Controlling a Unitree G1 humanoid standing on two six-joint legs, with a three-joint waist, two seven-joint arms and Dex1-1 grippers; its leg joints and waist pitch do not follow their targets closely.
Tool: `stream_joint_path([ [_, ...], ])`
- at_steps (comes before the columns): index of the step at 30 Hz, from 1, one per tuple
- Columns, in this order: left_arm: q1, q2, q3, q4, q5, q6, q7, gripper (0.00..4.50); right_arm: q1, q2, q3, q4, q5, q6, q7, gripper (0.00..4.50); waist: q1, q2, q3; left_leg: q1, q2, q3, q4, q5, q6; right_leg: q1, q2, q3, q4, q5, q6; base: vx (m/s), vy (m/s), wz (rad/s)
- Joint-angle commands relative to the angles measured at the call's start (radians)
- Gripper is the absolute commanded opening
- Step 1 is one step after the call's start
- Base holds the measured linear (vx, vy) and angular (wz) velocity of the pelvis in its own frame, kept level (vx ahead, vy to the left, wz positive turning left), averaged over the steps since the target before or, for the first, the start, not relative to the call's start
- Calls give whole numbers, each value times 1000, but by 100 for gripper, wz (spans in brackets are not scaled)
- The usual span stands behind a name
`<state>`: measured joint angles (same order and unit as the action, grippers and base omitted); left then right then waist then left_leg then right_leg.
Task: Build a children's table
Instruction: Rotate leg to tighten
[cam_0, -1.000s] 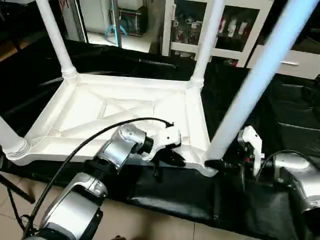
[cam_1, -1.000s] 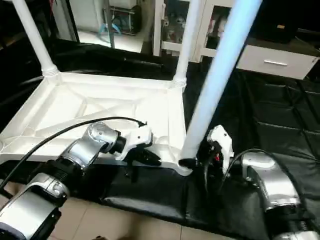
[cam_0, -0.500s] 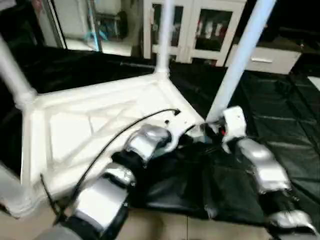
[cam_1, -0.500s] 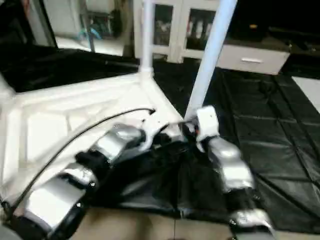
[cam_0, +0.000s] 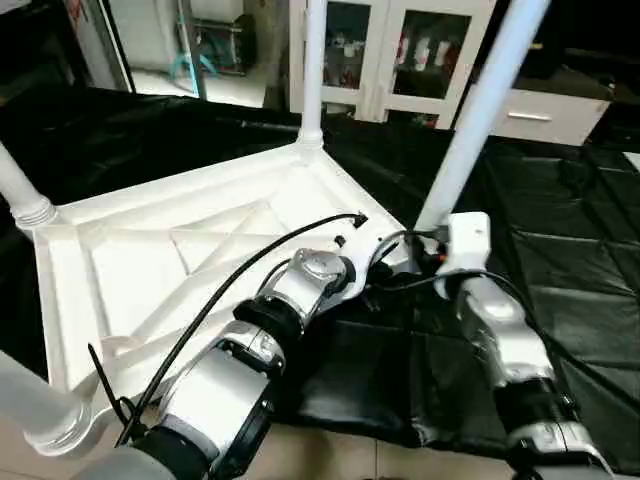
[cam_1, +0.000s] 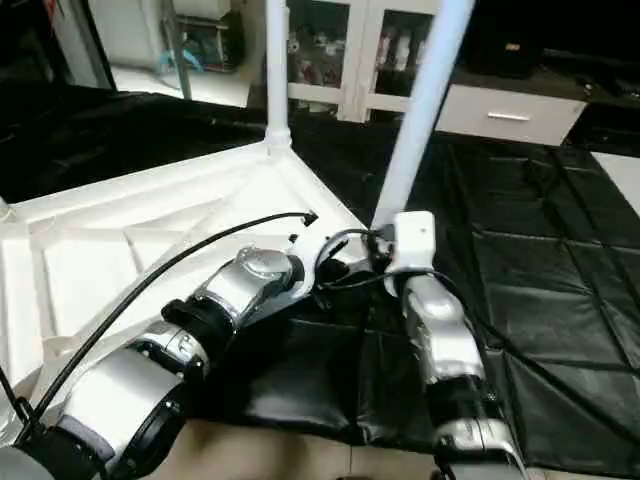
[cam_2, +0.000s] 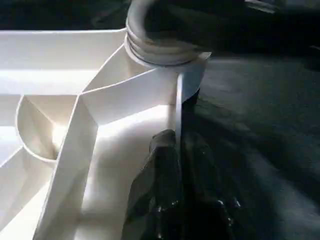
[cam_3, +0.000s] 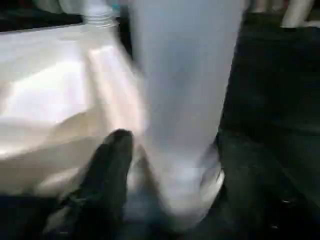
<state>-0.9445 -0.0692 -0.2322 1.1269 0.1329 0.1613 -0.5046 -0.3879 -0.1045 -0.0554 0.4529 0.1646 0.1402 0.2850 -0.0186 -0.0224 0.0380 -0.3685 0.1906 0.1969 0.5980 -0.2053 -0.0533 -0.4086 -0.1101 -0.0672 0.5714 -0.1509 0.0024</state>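
Both arms have swung inward since a second ago and now meet at the near right corner of the upturned white tabletop (cam_0: 180, 270), which lies on black sheeting (cam_0: 560, 300). Its thin side wall is pinched in the nearly closed left gripper (cam_2: 177, 165). The right gripper (cam_3: 165, 165), at a middling spread, clasps the base of the near right leg (cam_0: 480, 110) at its socket.

No readable text

No words, labels, brands or numbers can be read on any thing here.
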Motion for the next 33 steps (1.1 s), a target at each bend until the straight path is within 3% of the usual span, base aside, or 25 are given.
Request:
stream_joint_path([
  [1,-11,10,6,-5,5,-45,-12,0,36,-14,20,-54,47,30,55,315,7,-7,-56,-9,35,-26,-90,-272,71,54,-41,26,-72,-326,-172,0,0,0],
  [3,-3,15,-4,-13,6,-40,-52,0,50,-37,9,-83,59,37,66,319,11,-8,-64,1,35,-20,-79,-208,83,46,-41,29,-65,-233,-203,0,0,0],
  [4,13,25,-29,-30,12,-39,-126,0,65,-70,-11,-118,72,50,87,319,15,-9,-65,4,35,-15,-72,-156,105,43,-37,32,-53,-140,-240,0,0,0],
  [5,13,25,-29,-30,12,-39,-126,0,65,-70,-11,-118,72,50,87,323,20,-9,-64,0,34,-12,-69,-112,132,47,-37,33,-43,-83,-260,0,0,0],
  [7,50,49,-67,-70,19,-34,-248,0,99,-166,-32,-185,78,69,196,359,29,-6,-63,3,35,-9,-65,-93,156,48,-38,32,-41,-55,-273,0,0,0],
  [8,51,50,-67,-70,19,-34,-249,0,99,-168,-32,-185,78,69,198,363,33,-7,-61,3,36,-7,-65,-92,166,49,-39,33,-40,-54,-278,0,0,0],
  [12,109,107,-136,-143,32,-62,-427,0,180,-387,-5,-261,132,105,518,402,48,-10,-53,8,41,-8,-71,-191,150,51,-41,33,-58,-199,-258,0,0,0],
  [14,118,118,-147,-155,33,-66,-458,0,203,-431,7,-286,148,113,583,411,58,-12,-48,12,44,-8,-76,-237,127,44,-42,36,-65,-272,-237,0,0,0],
  [15,129,129,-153,-174,28,-66,-496,0,230,-477,14,-316,172,138,647,420,57,-15,-48,6,44,-12,-78,-240,120,49,-43,35,-65,-290,-224,0,0,0],
  [21,191,179,-192,-299,-15,-83,-698,0,262,-557,31,-368,213,199,764,436,57,-13,-47,10,47,-15,-82,-265,91,40,-45,36,-71,-351,-212,0,0,0],
  [24,211,197,-210,-351,-22,-78,-752,0,240,-560,54,-348,194,180,793,436,64,-9,-47,25,50,-8,-80,-269,81,27,-41,40,-71,-317,-230,0,0,0],
  [26,215,197,-213,-363,-13,-75,-754,0,204,-546,87,-305,153,143,784,436,64,-7,-49,17,49,-10,-82,-241,78,35,-40,38,-62,-278,-237,0,0,0],
  [29,216,198,-215,-372,-9,-70,-755,0,175,-534,113,-280,144,135,804,436,70,-5,-52,17,48,-9,-79,-215,78,39,-41,38,-54,-225,-247,0,0,0],
  [33,215,201,-218,-380,-6,-64,-754,0,151,-531,133,-255,134,123,840,401,74,-9,-55,13,46,-9,-74,-176,99,47,-44,38,-46,-171,-262,0,0,0],
])
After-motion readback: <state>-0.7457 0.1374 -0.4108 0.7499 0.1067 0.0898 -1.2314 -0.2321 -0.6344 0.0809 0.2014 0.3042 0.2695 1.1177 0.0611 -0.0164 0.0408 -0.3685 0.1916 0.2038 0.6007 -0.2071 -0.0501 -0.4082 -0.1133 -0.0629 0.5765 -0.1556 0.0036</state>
